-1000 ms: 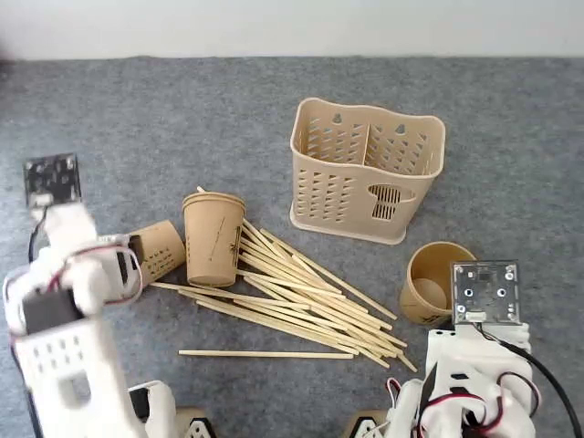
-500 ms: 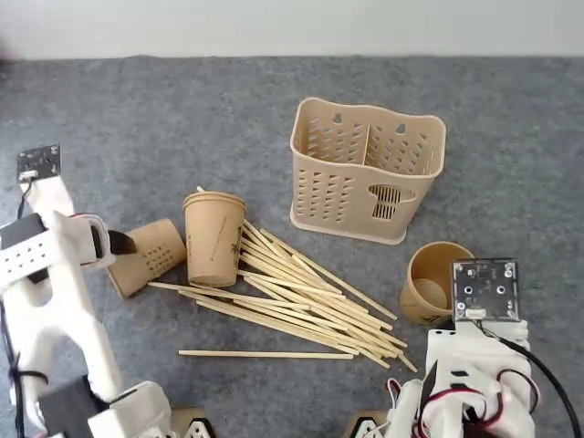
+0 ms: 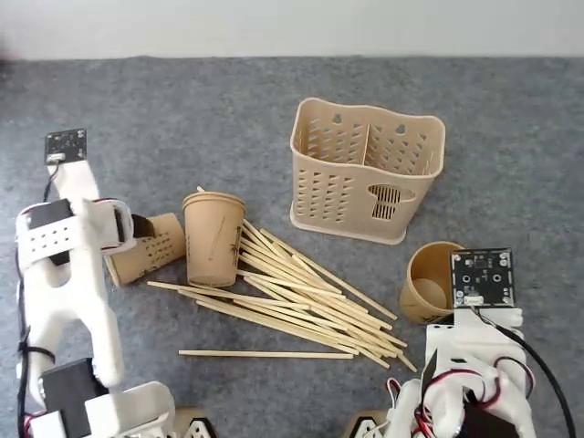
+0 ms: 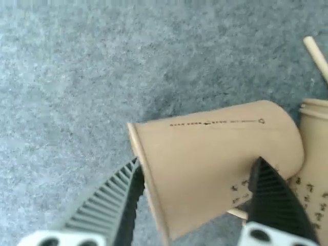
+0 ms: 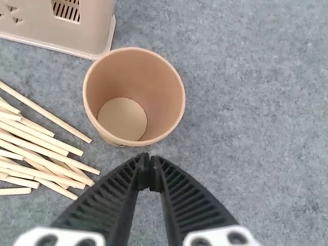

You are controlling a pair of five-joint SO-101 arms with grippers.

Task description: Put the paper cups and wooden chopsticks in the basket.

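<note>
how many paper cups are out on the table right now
3. The tipped cup lies at the left end effector; the middle cup lies beside it; the open cup stands near the basket. More could hide inside the basket.

Chopsticks (image 3: 306,301) and standing cup (image 3: 214,242) crowd beside the basket (image 3: 342,196)

Over the last second the left arm (image 3: 64,251) has lowered and stretched forward, and the left gripper (image 4: 197,165) now stands open astride the lying cup (image 3: 151,248), more of whose side shows than before. That cup seems to have turned slightly, though the arm hid part of it earlier. The right arm (image 3: 482,278) has edged forward over the right cup (image 3: 427,274).
</note>
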